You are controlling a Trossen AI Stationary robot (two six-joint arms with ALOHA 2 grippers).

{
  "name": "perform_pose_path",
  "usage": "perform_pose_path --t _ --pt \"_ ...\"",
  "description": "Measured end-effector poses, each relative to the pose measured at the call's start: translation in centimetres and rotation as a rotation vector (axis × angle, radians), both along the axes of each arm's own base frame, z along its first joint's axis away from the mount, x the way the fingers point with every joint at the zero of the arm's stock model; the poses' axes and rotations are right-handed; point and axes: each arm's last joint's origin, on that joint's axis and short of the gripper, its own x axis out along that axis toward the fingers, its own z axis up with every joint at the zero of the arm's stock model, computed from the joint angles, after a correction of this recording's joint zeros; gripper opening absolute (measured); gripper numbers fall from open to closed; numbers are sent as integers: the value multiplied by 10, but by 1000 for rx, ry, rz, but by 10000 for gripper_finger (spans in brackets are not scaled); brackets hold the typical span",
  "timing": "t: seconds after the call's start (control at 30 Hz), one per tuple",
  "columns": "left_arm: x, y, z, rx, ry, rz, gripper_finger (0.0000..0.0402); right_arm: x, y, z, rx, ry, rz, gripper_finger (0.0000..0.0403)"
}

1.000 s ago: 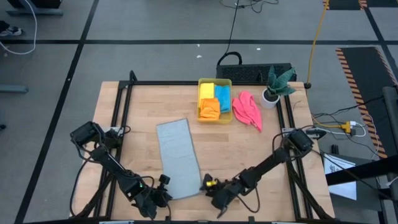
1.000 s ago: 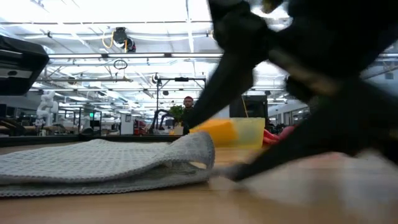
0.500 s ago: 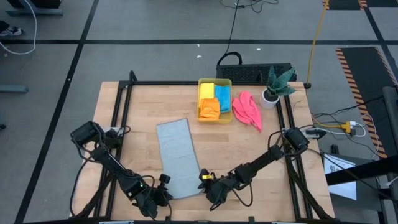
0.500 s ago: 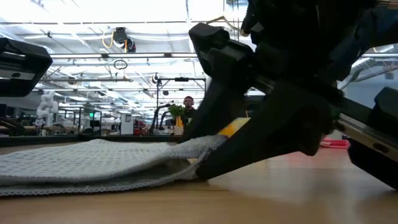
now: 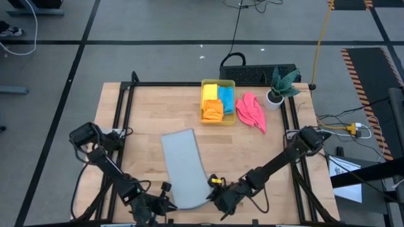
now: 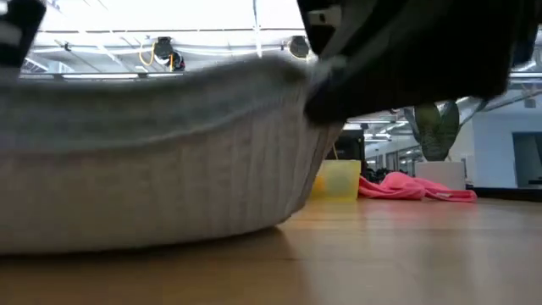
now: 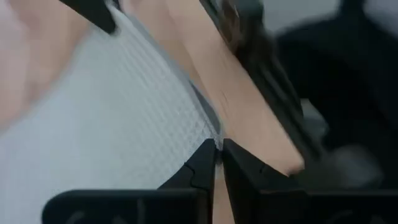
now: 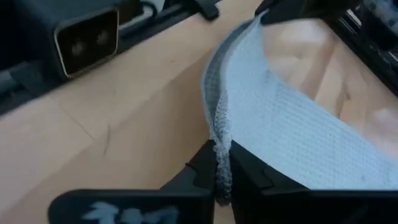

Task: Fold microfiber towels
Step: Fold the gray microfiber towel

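1. High view: the light grey waffle-weave microfiber towel, already a long strip, lies on the pale wooden table with its near end raised. The left gripper and the right gripper each pinch one near corner. The yellow towel, bright blue towel and orange towel sit in the translucent yellow plastic bin at the far side; the pink towel lies crumpled just beside it, near the green-leaved plant in a white pot. My judgement: the grey cloth is mid-fold, the pink one unfolded, and the binned three cannot be judged.

2. Low view: the grey towel's lifted end hangs above the table, sagging in a curve. Bare wood lies between it and the bin, so there looks to be room to carry the end forward.

3. Left wrist view: the left fingers are closed on the towel's edge at a corner.

4. Right wrist view: the right fingers are clamped on the bunched hem, and the cloth arcs away to the other corner, with the table's near edge close by.
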Motion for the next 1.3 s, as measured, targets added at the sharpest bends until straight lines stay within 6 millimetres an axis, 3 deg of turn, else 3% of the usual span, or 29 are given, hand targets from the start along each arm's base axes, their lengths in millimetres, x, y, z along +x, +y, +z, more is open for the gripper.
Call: perform_pose_path --t 0.17,0.33,0.6,0.73,0.9,1.03,1.3 --pt "-12 -5 25 -22 -125 67 35 -3 -4 26 109 -21 -60 5" --pt "-23 2 40 10 -177 189 35 9 -27 36 225 -20 -196 6" --pt "-34 32 22 21 5 486 35 31 -78 19 314 79 -457 6" --pt "-39 40 18 -2 62 581 35 35 -92 18 338 97 -526 6" --pt "-39 39 18 -20 62 590 35 36 -94 18 340 102 -520 6" --pt "-37 36 20 -29 46 559 35 34 -89 18 401 170 -419 6" --pt "-26 38 22 95 16 449 37 33 -83 18 399 175 -385 6"
